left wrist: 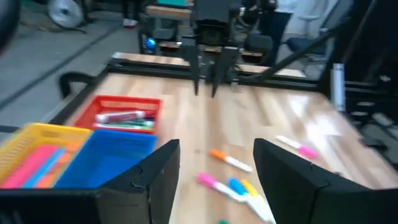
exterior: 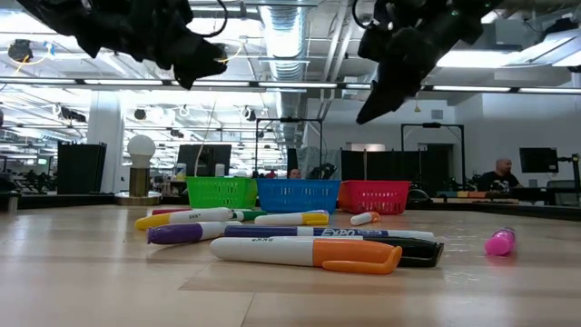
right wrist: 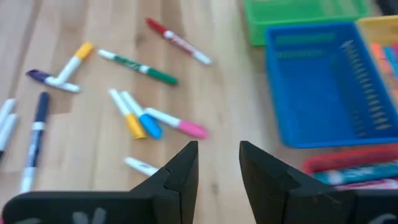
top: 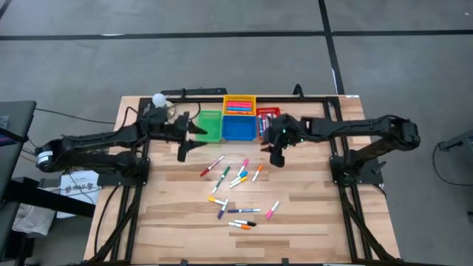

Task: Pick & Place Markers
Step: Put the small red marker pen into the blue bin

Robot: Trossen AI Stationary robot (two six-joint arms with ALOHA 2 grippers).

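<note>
- The markers [top: 238, 191] lie loose mid-table, nearer than both grippers, their long axes pointing all ways.
- The right gripper [top: 276, 157] hangs closest, beside the orange marker [top: 257, 174]; its jaws stand narrow and empty.
- The left gripper [top: 183, 151] is moving, wide and empty.
- Far side: the yellow basket [top: 239, 98] and red basket [top: 267, 113] hold markers; the blue basket [top: 239, 128] and green basket [top: 209, 127] look empty.

Pale, smooth wooden table [top: 310, 214]; glossy plastic-looking markers [exterior: 304, 252]; seemingly plastic lattice baskets [exterior: 221, 192].
</note>
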